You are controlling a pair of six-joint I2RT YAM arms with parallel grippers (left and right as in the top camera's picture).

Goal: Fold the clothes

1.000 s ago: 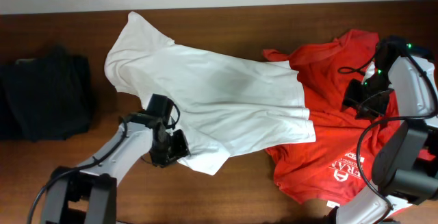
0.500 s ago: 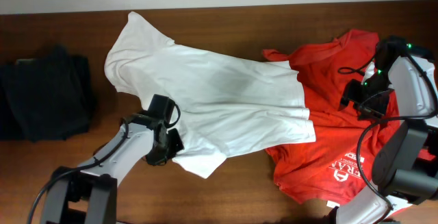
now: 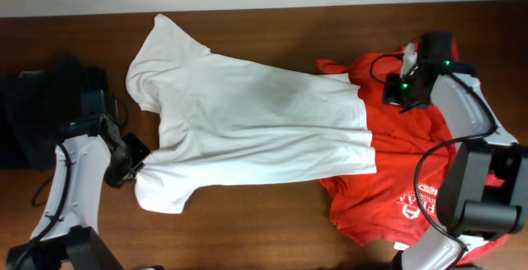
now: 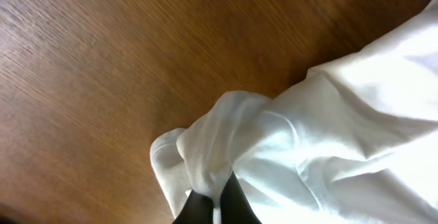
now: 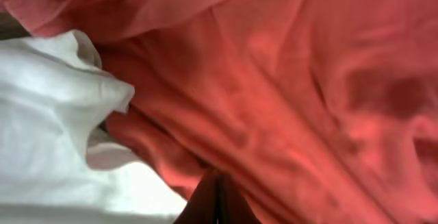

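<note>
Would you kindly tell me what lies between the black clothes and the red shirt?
The white shirt, spread on the table and overlapping the red shirt; the left gripper pinches its edge beside the black clothes. Seen in the overhead view.

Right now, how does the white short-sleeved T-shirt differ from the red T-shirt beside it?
The white short-sleeved T-shirt lies spread out and mostly flat; the red T-shirt is rumpled. The white T-shirt is plain, while the red T-shirt carries white lettering near its lower edge. The white T-shirt's hem overlaps the red T-shirt. Both rest on the wooden table; the left gripper pinches the white one, the right gripper is above the red one.
</note>
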